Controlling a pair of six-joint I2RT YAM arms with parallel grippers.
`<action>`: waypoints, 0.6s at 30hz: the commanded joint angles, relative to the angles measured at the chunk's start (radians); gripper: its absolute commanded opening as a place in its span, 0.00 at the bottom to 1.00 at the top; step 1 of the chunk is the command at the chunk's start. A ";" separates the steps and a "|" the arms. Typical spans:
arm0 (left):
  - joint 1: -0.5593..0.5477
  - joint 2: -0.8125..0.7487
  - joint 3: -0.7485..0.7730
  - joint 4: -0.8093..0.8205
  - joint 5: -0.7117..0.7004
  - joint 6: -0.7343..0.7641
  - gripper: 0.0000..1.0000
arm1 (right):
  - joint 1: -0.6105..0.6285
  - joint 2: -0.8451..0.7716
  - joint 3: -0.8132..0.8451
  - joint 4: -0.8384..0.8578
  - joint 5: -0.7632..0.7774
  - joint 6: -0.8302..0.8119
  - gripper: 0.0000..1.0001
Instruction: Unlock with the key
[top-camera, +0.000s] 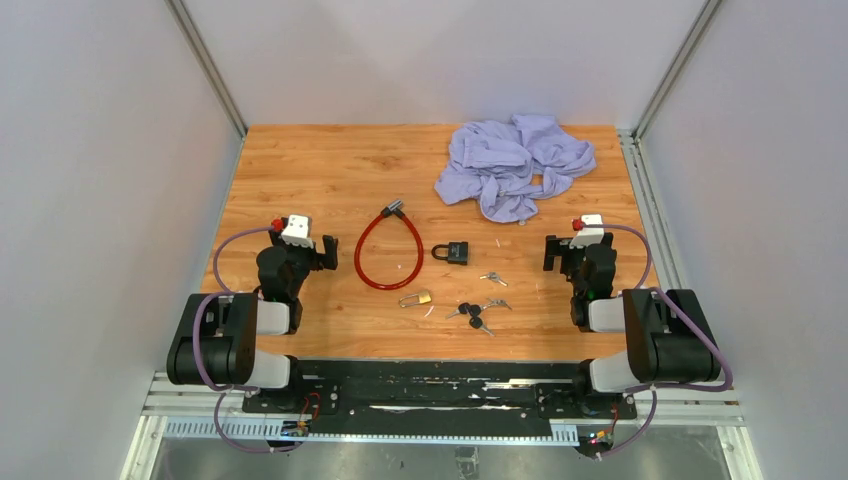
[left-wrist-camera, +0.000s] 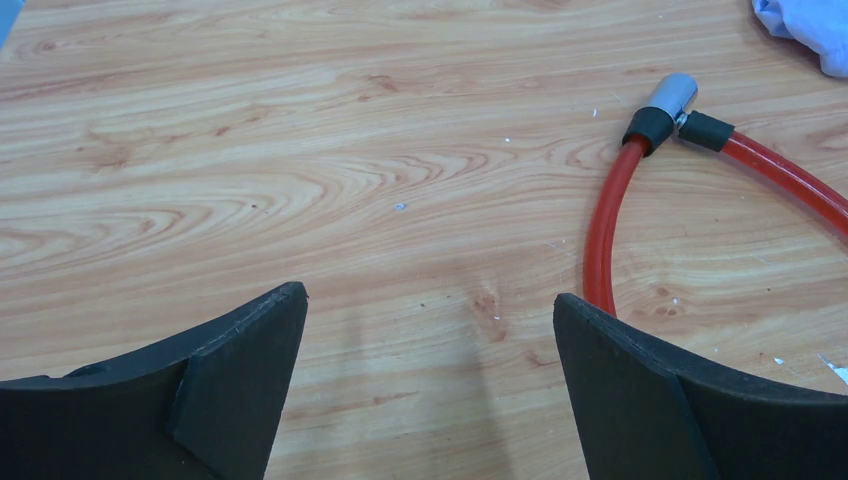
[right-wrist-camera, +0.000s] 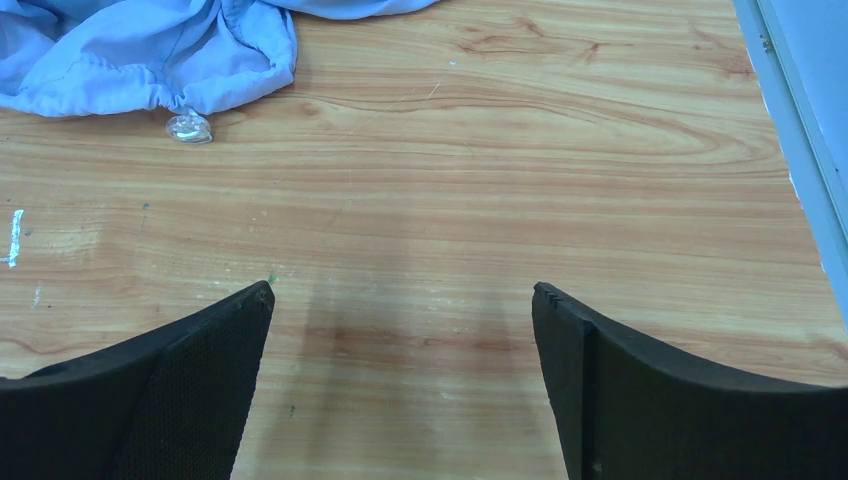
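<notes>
- Wood-grain table (top-camera: 300, 160), boxed in by pale panels, carries everything. No box, tray or other container shows.
- At the middle lies a black padlock (top-camera: 453, 252), its shackle apparently shut. A red cable lock (top-camera: 388, 250) is looped to its left, and a small brass padlock (top-camera: 417, 299) sits nearer.
- A bunch of keys (top-camera: 470, 314) rests near of the black padlock, with loose keys (top-camera: 492, 278) just to its right. No key sits in any lock.
- The left hand (top-camera: 328, 253) is released and empty, left of the cable lock.
- The right hand (top-camera: 551, 252) is likewise spread and empty, right of the keys.
- A crumpled blue cloth (top-camera: 515, 165) lies far right.
- By my reading nothing is done yet: picking a key, steadying a lock, inserting and turning all remain.
</notes>
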 joint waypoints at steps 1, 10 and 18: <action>-0.003 -0.015 0.018 0.044 -0.009 0.015 0.98 | -0.009 -0.018 0.021 0.007 0.015 -0.008 0.99; -0.003 -0.015 0.018 0.045 -0.010 0.015 0.98 | -0.009 -0.019 0.022 0.006 0.015 -0.007 0.99; -0.001 -0.061 0.027 0.000 0.011 0.021 0.98 | -0.009 -0.178 0.254 -0.507 0.182 0.065 0.99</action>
